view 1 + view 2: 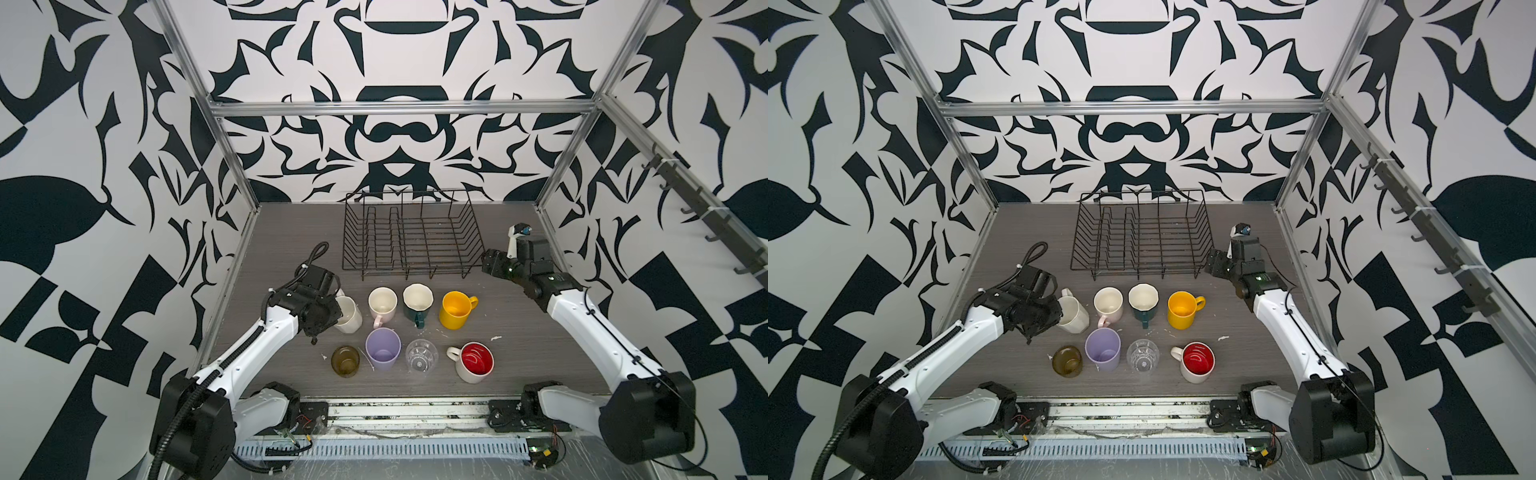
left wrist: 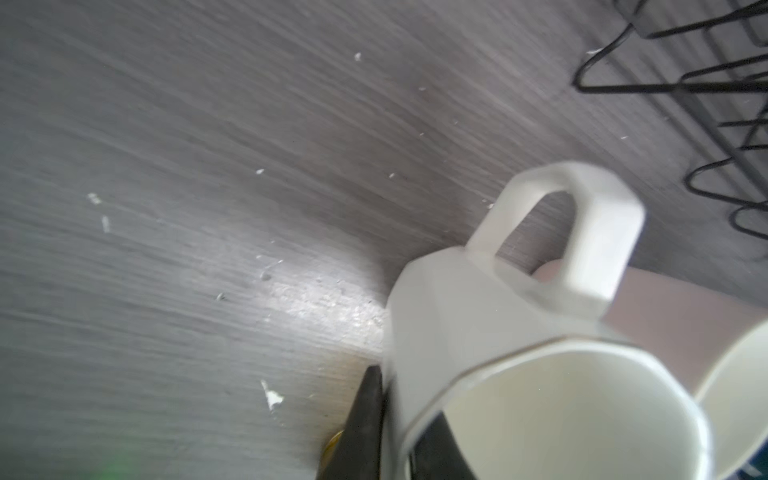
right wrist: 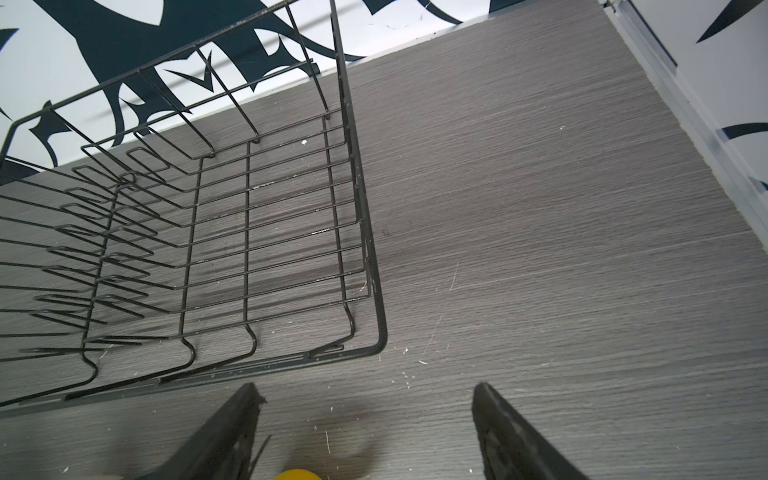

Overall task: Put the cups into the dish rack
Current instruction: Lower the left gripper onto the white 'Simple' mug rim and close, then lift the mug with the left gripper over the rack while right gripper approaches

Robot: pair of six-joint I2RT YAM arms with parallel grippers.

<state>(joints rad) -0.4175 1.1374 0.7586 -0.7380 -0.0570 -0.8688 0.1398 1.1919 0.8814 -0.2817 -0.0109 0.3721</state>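
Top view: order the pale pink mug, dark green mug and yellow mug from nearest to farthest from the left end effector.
1. pale pink mug, far row, leftmost of the three.
2. dark green mug, middle.
3. yellow mug, rightmost.

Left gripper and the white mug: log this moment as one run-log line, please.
left gripper: shut on white faceted mug wall | right gripper: open, holding nothing, beside dish rack | dish rack: empty

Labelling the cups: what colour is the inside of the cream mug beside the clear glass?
Red; the cream mug shows best in a top view.
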